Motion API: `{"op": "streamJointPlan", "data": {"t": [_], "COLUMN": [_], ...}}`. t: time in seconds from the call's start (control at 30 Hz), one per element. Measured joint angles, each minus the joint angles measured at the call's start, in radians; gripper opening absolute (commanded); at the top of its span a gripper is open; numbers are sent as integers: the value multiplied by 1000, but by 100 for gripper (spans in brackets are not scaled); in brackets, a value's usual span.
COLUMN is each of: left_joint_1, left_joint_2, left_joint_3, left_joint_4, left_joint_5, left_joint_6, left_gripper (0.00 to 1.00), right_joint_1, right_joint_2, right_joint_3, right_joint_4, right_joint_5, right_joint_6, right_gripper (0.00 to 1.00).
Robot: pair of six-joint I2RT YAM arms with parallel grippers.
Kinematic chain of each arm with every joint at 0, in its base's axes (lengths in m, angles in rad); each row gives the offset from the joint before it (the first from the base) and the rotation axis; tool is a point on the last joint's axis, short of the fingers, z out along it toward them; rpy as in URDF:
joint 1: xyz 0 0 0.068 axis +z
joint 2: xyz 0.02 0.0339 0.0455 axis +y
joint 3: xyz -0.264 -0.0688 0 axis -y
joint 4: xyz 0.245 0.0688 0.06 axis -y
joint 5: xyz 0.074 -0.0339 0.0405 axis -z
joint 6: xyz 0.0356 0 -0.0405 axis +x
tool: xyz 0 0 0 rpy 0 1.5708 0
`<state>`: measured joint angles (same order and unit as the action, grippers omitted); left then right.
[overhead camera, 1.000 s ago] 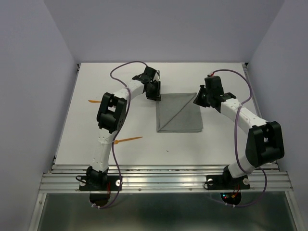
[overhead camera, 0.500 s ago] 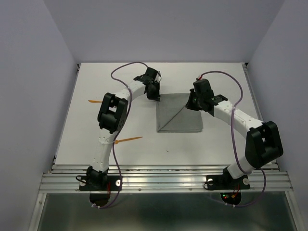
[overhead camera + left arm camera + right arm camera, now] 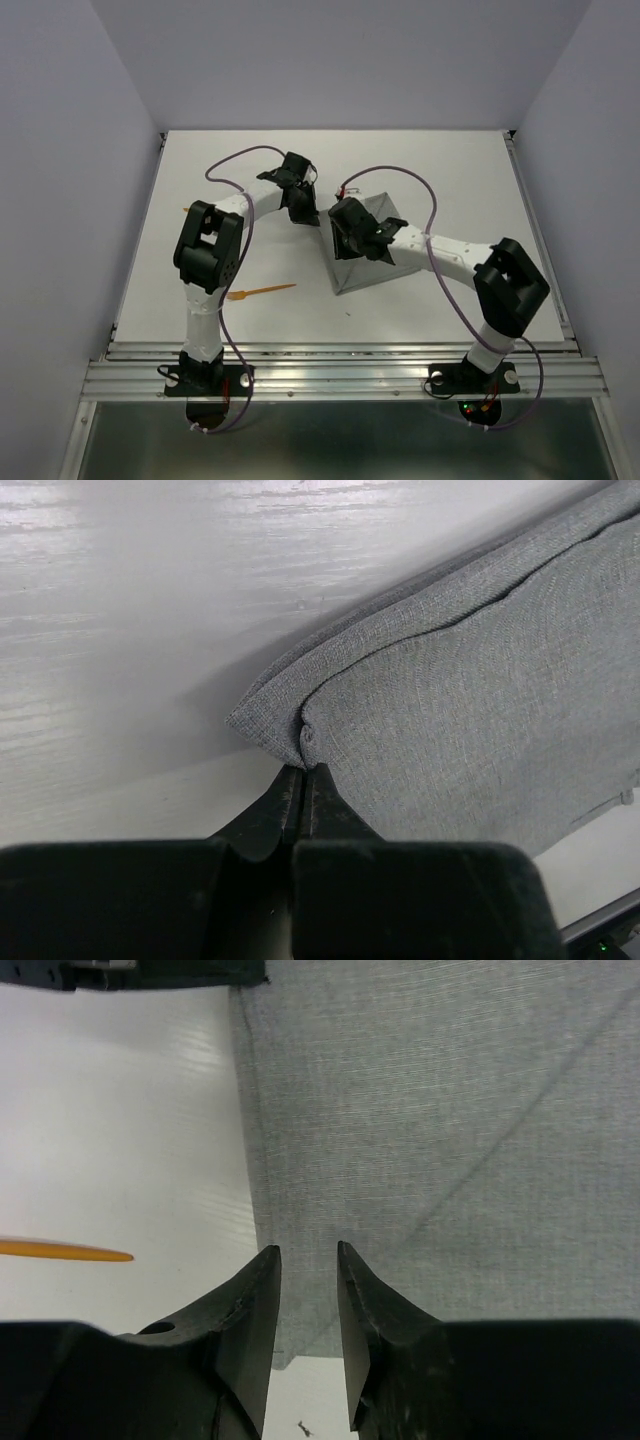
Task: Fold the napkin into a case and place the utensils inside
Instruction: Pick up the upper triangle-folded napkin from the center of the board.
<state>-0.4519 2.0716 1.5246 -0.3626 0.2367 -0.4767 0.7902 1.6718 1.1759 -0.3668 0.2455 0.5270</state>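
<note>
Evidently the left tool (image 3: 303, 770) pinches the napkin (image 3: 470, 700) at its corner.

Left arm (image 3: 205, 250) bent at the elbow, forearm reaching far and inward, left gripper (image 3: 303, 772) low, jaws pressed together on a napkin (image 3: 450, 700) corner, right arm (image 3: 450, 255) stretched leftward across the middle, right gripper (image 3: 308, 1252) pointing down, jaws slightly apart, nothing between them

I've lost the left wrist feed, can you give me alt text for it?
The left gripper, fingers closed together, pinches the near corner of the folded grey napkin. The cloth spreads toward the upper right in layers over the white table.
</note>
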Motion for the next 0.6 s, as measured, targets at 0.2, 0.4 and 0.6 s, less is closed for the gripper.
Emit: {"op": "streamJointPlan", "data": {"t": [0.2, 0.4, 0.6], "left_joint_1": [0, 0, 0], "left_joint_2": [-21, -21, -21], "left_joint_3": [-27, -40, -50], "left_joint_4": [32, 45, 61], "left_joint_5": [19, 25, 32], "left_joint_6": [-14, -14, -14], "left_gripper": [0, 0, 0], "right_joint_1": [115, 155, 179], "right_joint_2": [137, 175, 175], "right_joint_3": [44, 44, 44], "right_joint_4": [5, 1, 0], "right_joint_5": [75, 99, 153], "right_joint_6": [-10, -19, -29], "right_gripper": [47, 49, 49]}}
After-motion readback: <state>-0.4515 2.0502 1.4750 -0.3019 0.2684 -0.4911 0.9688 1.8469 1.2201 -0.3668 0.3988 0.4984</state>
